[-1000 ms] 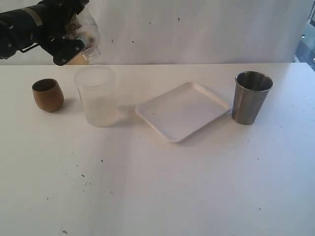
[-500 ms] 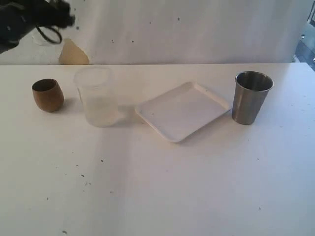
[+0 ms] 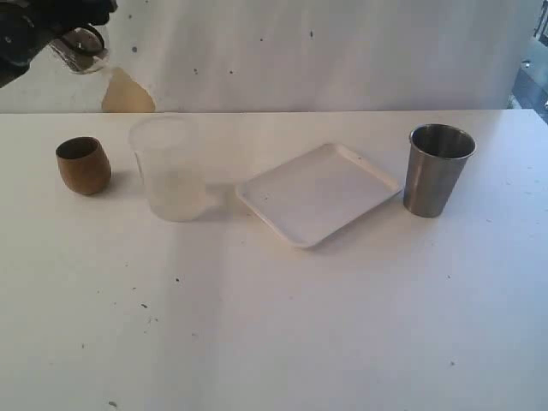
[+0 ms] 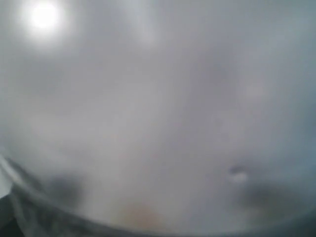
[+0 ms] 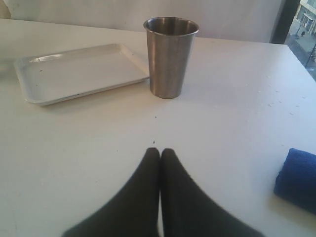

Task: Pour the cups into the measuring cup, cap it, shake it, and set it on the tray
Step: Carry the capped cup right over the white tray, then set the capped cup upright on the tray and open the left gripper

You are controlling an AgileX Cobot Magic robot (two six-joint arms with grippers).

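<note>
Left pincer (image 3: 75,38) raised high, clasping a clear item (image 3: 83,49); right pincer (image 5: 159,153) low, jaws pressed together
</note>
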